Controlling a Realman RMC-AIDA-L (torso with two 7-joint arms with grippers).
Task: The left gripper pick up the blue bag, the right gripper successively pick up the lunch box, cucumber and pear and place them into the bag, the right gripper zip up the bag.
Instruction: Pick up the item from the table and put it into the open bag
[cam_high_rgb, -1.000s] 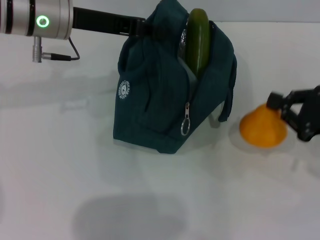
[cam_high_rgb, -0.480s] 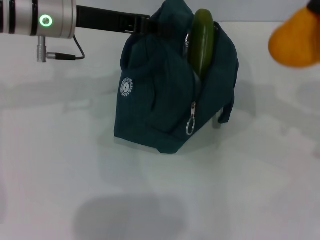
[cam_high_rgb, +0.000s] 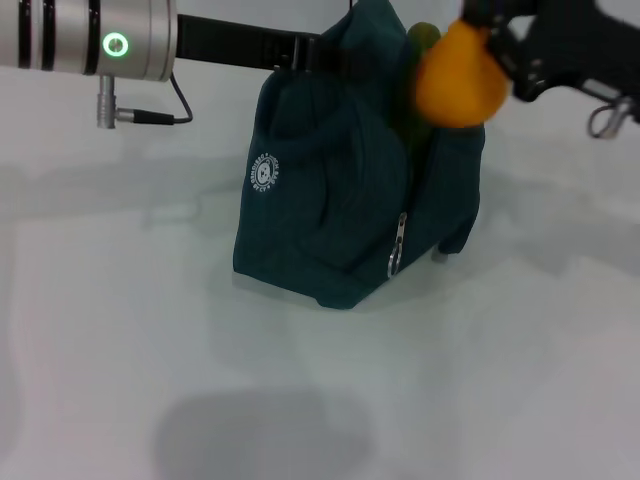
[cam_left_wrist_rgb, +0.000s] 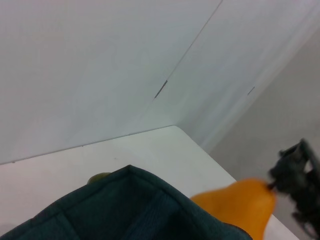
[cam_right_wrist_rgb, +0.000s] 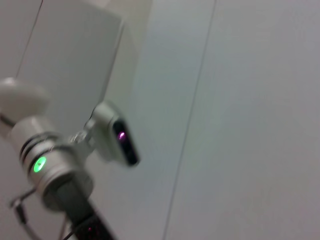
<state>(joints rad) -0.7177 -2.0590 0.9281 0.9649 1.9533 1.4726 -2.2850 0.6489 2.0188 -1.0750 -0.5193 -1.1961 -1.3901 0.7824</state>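
Pear (cam_high_rgb: 459, 82): clamped in the right hand (cam_high_rgb: 500, 45), just above the bag (cam_high_rgb: 340, 200) mouth.
Left hand (cam_high_rgb: 300, 50): clamped on the bag's top edge.
Advice: lower beside the cucumber (cam_high_rgb: 422, 38), then release.

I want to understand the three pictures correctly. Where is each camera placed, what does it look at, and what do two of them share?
Head view: from the robot's head, down on the blue bag, the left gripper at its top, the right gripper holding the pear, the cucumber behind.
Left wrist view: over the bag's top edge toward the wall; own fingers unseen.
Right wrist view: toward the left arm with its green ring light.
Head and left wrist views share bag, pear, right gripper.
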